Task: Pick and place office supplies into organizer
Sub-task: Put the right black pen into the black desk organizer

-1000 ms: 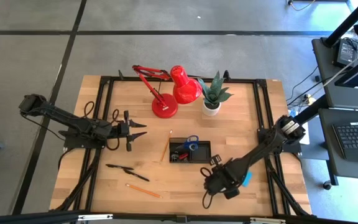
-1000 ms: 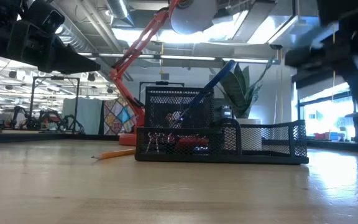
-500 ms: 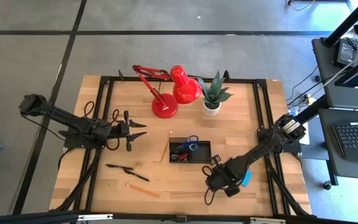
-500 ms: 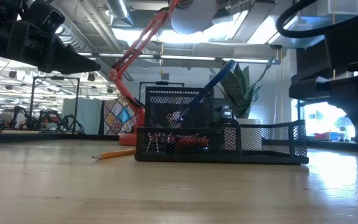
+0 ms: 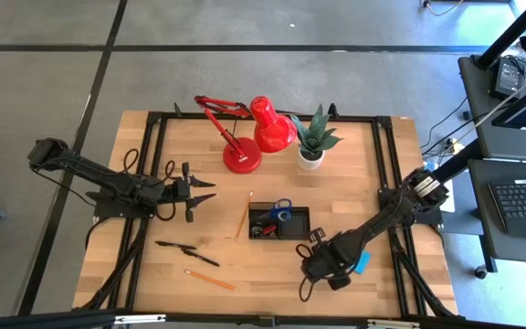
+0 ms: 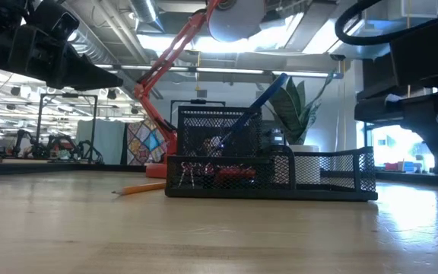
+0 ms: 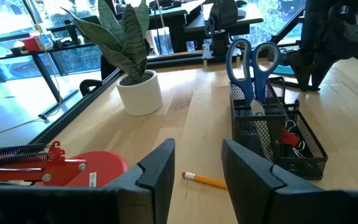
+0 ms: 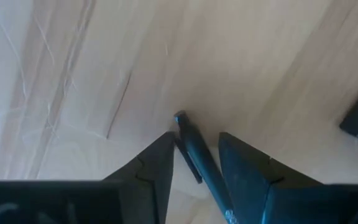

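The black mesh organizer (image 5: pixel 279 221) sits mid-table with blue-handled scissors (image 5: pixel 281 208) standing in it, also visible in the left wrist view (image 7: pixel 252 59). A pencil (image 5: pixel 243 219) lies just left of it. Black pens (image 5: pixel 185 251) and an orange pencil (image 5: pixel 213 281) lie toward the near left. My right gripper (image 5: pixel 316 263) is low over the table, near-right of the organizer, open, its fingers on either side of a dark pen (image 8: pixel 188 134) lying flat. A blue note pad (image 5: pixel 362 263) peeks out beside that arm. My left gripper (image 5: pixel 206 196) hovers open, left of the organizer.
A red desk lamp (image 5: pixel 245 137) and a potted plant (image 5: pixel 313 142) stand at the far side, behind the organizer. Bare wood lies between the left gripper and the organizer and along the near edge. A black frame rail (image 5: pixel 386 183) runs along the table's right side.
My right gripper has come down toward the table by the organizer's near-right side and is still moving. The left arm and the supplies have stayed put.
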Controlling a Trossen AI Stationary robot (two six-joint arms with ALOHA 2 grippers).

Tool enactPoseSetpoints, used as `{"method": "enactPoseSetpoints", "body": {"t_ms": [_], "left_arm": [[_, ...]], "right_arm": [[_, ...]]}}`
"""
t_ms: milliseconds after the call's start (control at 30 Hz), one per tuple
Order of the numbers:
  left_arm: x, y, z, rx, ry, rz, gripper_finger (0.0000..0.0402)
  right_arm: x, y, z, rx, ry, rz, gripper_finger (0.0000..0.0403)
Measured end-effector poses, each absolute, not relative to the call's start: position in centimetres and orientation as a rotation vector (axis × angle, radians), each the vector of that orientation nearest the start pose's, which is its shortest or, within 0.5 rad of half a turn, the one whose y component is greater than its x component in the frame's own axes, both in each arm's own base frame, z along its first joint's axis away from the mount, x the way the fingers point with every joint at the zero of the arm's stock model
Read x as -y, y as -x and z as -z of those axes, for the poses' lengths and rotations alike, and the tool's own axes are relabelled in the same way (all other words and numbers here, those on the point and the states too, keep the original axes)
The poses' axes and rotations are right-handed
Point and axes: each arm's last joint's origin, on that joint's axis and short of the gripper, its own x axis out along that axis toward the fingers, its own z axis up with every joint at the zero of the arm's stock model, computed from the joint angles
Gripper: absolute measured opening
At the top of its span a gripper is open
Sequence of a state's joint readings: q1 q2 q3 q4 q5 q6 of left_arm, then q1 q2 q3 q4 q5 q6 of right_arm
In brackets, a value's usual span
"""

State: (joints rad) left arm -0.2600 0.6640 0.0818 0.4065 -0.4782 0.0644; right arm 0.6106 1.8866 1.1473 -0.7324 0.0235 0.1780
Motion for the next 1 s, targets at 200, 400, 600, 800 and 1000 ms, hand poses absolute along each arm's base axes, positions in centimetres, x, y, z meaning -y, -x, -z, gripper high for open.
{"method": "enactPoseSetpoints", "body": {"t_ms": [200, 400, 600, 800, 1000], "left_arm": [[2.4, -14.0, -16.5, -0.171, -0.128, -0.212, 0.0127], [2.4, -14.0, -16.5, -0.171, -0.128, -0.212, 0.0127], [2.4, -14.0, -16.5, -0.171, -0.128, -0.212, 0.0127], [2.4, -14.0, -16.5, -0.171, -0.128, -0.212, 0.0127], [2.4, -14.0, -16.5, -0.171, -0.128, -0.213, 0.0127]], "right_arm": [[-19.3, -27.8, -13.9, -1.399, 0.328, -0.375, 0.0131], [-19.2, -27.4, -13.7, -1.413, 0.336, -0.373, 0.0131], [-19.2, -27.1, -13.6, -1.429, 0.374, -0.392, 0.0131], [-18.9, -26.6, -13.6, -1.484, 0.413, -0.394, 0.0131], [-18.8, -26.6, -13.6, -1.489, 0.417, -0.392, 0.0129]]}}
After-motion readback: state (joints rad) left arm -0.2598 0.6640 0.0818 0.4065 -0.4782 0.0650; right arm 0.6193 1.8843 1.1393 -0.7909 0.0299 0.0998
